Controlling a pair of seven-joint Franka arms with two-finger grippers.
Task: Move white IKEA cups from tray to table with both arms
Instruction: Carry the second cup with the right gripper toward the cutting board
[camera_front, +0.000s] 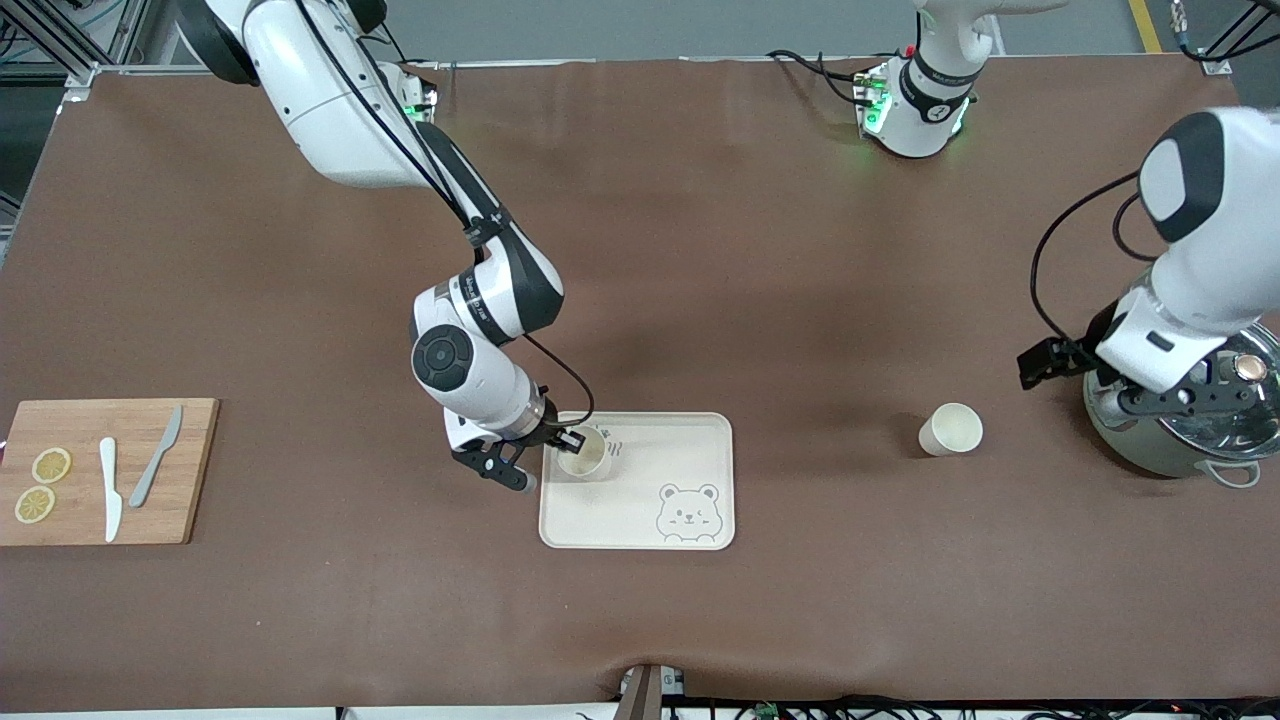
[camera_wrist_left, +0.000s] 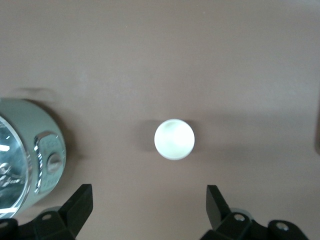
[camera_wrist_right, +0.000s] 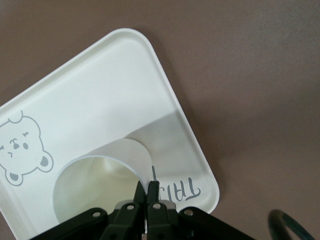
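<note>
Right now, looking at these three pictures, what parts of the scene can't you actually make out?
- Base of the cup on the bear tray: the right tool, pinching its rim, and the cup's own wall hide whether it touches the tray.
- Grey-green pot: front view, the left arm covers much of the lid; left wrist view cuts it at the edge.
- Writing on the tray: right wrist view, partly covered by the tool.
- Left tool: left wrist view, only the fingers show.

Brown table carries: cutting board, bear tray, two white cups, lidded pot.
</note>
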